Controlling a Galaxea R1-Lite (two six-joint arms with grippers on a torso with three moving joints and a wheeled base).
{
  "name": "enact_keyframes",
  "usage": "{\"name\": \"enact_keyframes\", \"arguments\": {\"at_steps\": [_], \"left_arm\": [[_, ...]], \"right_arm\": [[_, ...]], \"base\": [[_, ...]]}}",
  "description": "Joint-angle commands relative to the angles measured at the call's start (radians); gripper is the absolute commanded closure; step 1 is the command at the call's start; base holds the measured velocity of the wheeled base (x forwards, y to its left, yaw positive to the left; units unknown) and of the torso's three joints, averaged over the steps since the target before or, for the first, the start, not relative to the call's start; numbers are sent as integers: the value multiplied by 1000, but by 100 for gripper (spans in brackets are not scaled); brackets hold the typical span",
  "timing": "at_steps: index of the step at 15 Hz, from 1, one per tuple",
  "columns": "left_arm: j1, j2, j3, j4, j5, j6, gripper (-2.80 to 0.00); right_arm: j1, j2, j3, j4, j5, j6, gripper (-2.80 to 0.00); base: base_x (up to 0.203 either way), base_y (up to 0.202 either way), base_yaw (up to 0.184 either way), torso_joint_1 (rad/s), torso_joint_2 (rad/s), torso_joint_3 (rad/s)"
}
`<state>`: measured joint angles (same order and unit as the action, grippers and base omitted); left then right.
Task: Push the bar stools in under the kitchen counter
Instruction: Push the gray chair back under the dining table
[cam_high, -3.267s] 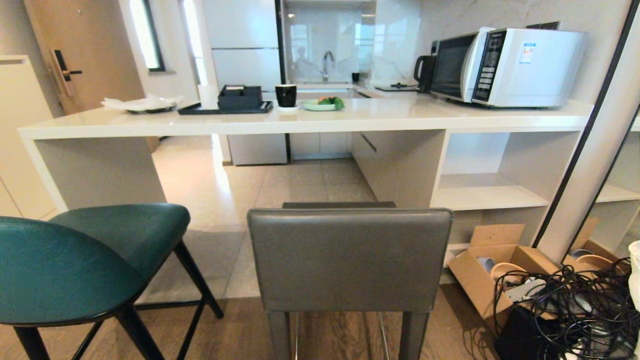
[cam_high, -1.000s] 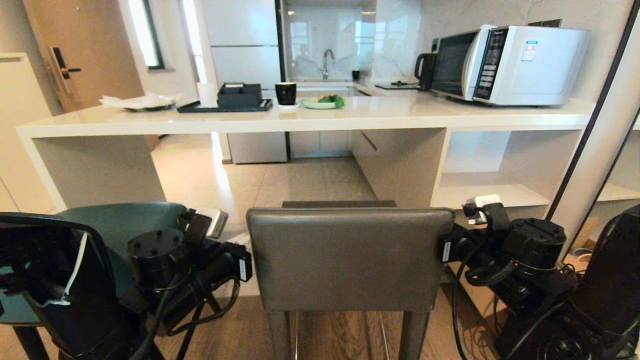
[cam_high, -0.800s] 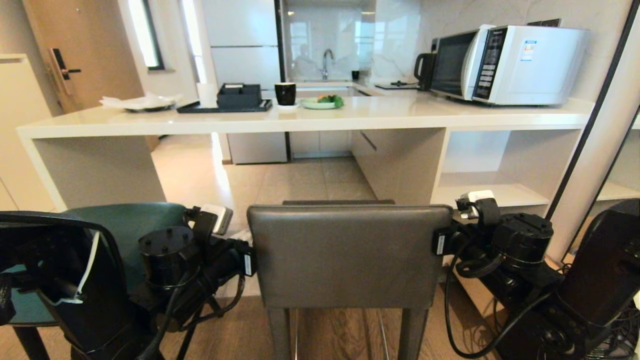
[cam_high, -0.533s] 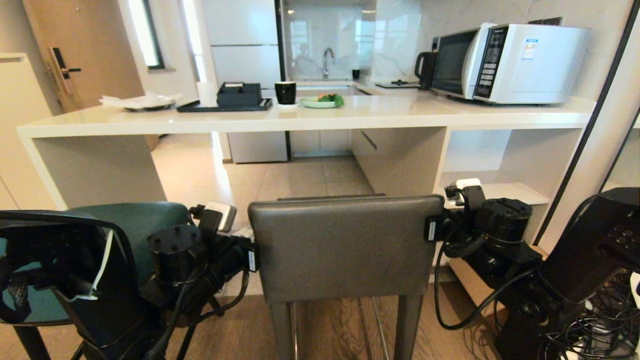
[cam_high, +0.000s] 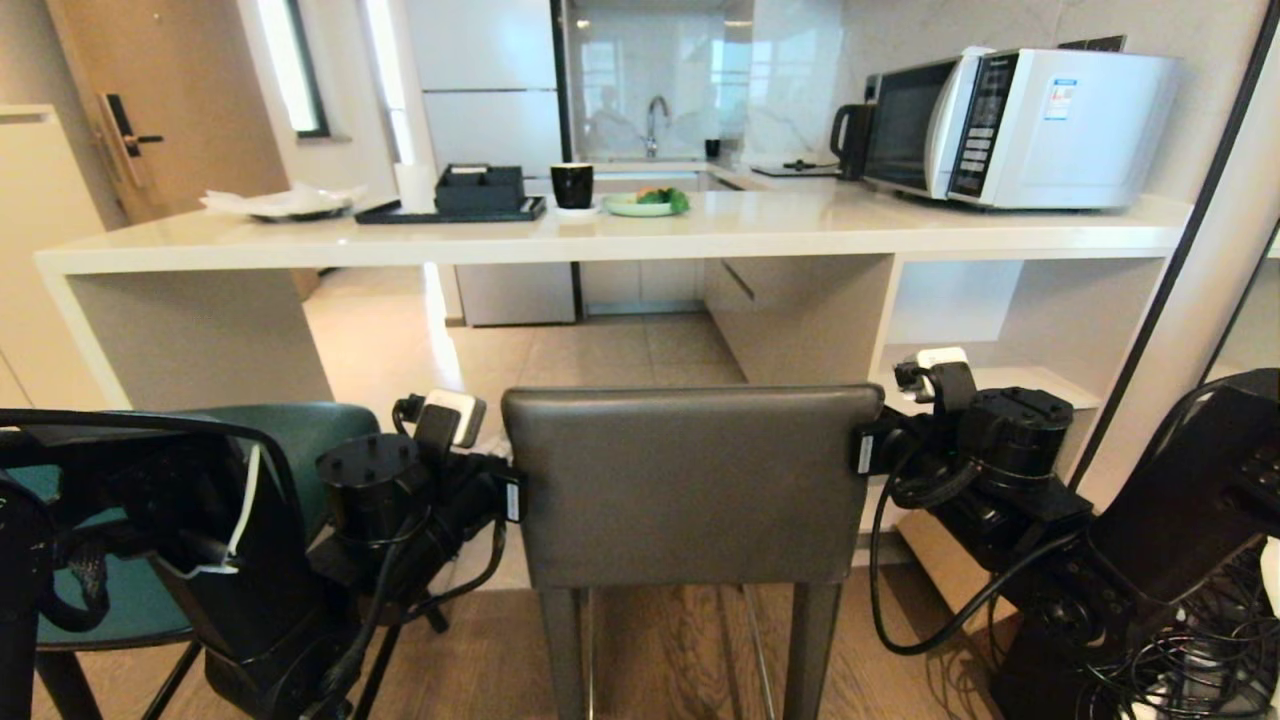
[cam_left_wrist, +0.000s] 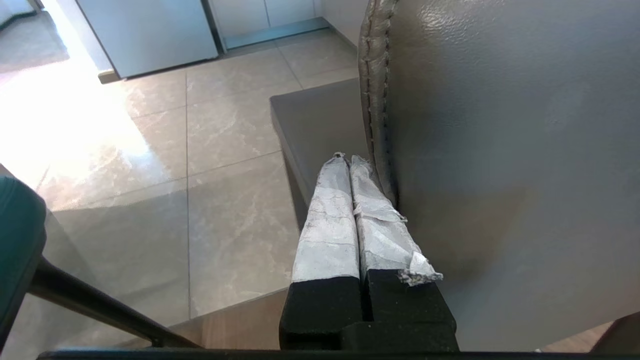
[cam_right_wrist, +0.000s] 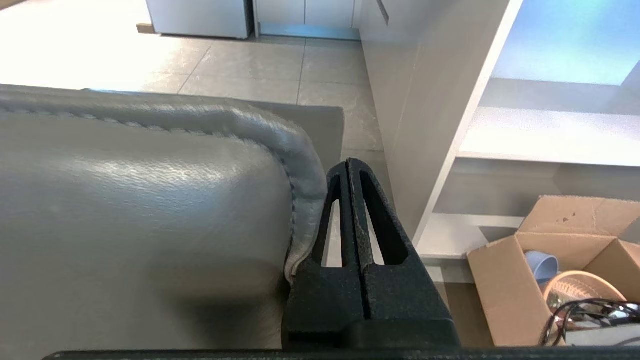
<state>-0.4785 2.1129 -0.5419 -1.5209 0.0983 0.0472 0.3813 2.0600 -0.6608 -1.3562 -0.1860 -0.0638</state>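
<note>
Both arms reached forward, flanking the grey stool's backrest.

The left end effector (cam_left_wrist: 350, 165) and right end effector (cam_right_wrist: 348, 167), each clenched on nothing, pressed against opposite side edges of the grey stool (cam_high: 690, 485). The teal stool (cam_high: 290, 440) stood to its left, a cardboard box (cam_right_wrist: 505, 280) to its right. The tabletop (cam_high: 640, 235) lay ahead, the grey stool short of it.

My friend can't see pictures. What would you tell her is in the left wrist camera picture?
The left gripper, fingers shut together and wrapped in white tape, presses against the side edge of the grey stool backrest. Beyond lie shiny beige floor tiles, with a corner of the teal stool nearby.
</note>
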Motion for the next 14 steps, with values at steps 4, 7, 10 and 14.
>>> {"name": "enact_keyframes", "arguments": {"at_steps": [4, 7, 10, 14], "left_arm": [[2, -2, -31, -9, -2, 5, 0], [13, 1, -94, -9, -12, 69, 0], [11, 4, -159, 25, -15, 104, 0], [38, 8, -132, 15, -22, 106, 0]], "right_arm": [[2, -10, 9, -9, -1, -1, 0], [7, -6, 33, -11, 0, -1, 0], [8, -9, 33, -11, 0, -1, 0], [12, -8, 40, -45, 1, -4, 0]], "base": [[0, 0, 0, 0, 0, 0], [0, 0, 0, 0, 0, 0], [0, 0, 0, 0, 0, 0], [0, 0, 0, 0, 0, 0]]}}
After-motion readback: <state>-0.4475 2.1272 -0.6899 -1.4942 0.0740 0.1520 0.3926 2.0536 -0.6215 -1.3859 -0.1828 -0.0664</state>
